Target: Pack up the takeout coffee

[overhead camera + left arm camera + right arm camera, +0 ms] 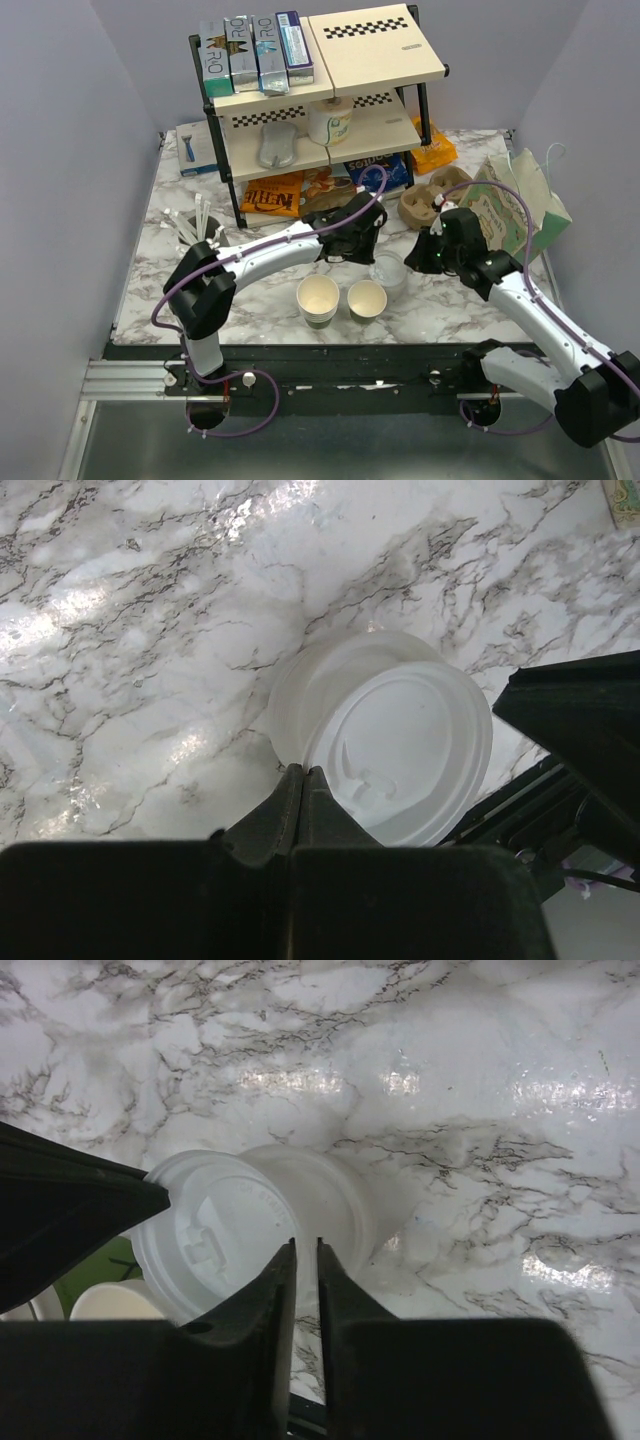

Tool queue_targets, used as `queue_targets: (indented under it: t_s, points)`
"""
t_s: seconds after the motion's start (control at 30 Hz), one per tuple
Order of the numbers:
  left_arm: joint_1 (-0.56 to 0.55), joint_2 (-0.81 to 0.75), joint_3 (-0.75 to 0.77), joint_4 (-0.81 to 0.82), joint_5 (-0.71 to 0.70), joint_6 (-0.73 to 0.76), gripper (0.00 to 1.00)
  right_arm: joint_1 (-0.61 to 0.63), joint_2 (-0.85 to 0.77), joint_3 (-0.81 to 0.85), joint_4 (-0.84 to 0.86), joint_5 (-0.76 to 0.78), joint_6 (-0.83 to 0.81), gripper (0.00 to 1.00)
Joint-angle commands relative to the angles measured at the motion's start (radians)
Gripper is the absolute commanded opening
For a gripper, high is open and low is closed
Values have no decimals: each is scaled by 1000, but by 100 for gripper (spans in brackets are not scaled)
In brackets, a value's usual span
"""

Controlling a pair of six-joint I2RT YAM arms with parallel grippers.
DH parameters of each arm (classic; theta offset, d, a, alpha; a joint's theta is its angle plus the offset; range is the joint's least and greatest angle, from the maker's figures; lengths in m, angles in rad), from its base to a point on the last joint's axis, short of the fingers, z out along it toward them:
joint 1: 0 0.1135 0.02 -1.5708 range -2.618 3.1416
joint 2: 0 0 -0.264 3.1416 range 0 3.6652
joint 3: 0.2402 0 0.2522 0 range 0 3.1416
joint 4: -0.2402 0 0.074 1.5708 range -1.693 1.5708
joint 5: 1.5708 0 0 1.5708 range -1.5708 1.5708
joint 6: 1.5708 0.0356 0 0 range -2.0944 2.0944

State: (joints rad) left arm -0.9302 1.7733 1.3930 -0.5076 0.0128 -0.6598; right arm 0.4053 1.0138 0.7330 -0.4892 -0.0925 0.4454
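A single cream paper cup [366, 298] stands lidless on the marble table, beside a taller stack of nested cups [318, 300]. A stack of translucent white lids [388, 270] sits just behind it. My left gripper [362, 250] is shut on the rim of the top white lid [400, 745], which sits shifted off the stack. In the left wrist view its fingertips [303, 770] meet at that rim. My right gripper [425, 258] is nearly closed, just opening by the lid's rim [335, 1200]. Its fingertips [306, 1243] keep a thin gap. The cup's rim [105, 1305] shows at lower left.
A two-level rack [320, 100] at the back holds boxes, and a white tub or roll with a yellow-green label [330, 122] stands on its lower shelf. Snack bags lie under it. A brown cup carrier [425, 200] and a paper bag [515, 205] stand at the right. Stirrers [195, 225] lie at the left.
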Motion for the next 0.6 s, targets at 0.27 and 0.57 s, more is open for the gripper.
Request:
queue_targets:
  t_s: [0.27, 0.57]
  points:
    - [-2, 6, 63, 11, -4, -6, 0, -6, -52, 37, -15, -7, -37, 55]
    - [2, -93, 32, 133, -57, 155, 0, -5, -311, 69, 18, -6, -85, 81]
